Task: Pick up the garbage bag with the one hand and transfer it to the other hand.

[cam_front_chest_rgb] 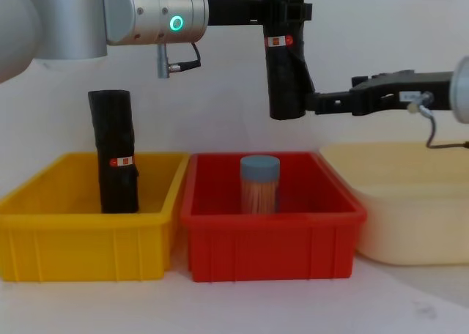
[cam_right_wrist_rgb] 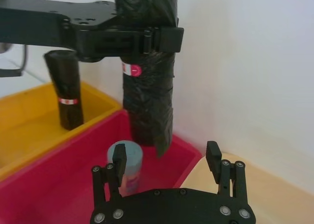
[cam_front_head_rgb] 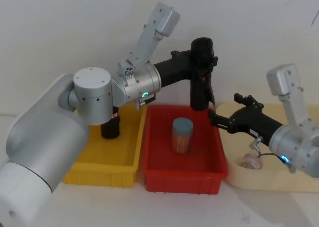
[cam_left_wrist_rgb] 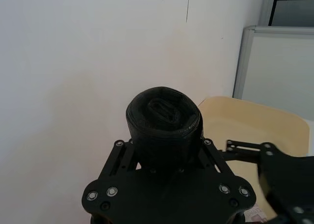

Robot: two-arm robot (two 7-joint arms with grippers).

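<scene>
Two grippers meet over the red bin (cam_front_chest_rgb: 271, 239), and the handover turns on how they stand to one roll. Your left gripper (cam_front_chest_rgb: 284, 13), the green-ringed one, has its jaws clamped around the upper part of the garbage bag (cam_front_chest_rgb: 284, 85), a tight black cylinder of glossy, slightly crinkled film with a small red label. The roll hangs upright in the air with its long axis vertical. Its lower end is free above the bin, clear of the blue-lidded jar (cam_front_chest_rgb: 260, 184) inside. Your right gripper (cam_front_chest_rgb: 314, 99), blue-ringed, reaches in level from the right, its jaws spread wide and holding nothing. The roll's lower part lies straight ahead of them, just beside the tips. From the right wrist view, the gap looks wider than the roll. I judge the next move to be a short straight advance, so the jaws straddle the roll below the left clamp. Film that slick may slip, so close firmly before the left lets go. A second roll (cam_front_chest_rgb: 116, 151) stands in the yellow bin (cam_front_chest_rgb: 80, 246).
</scene>
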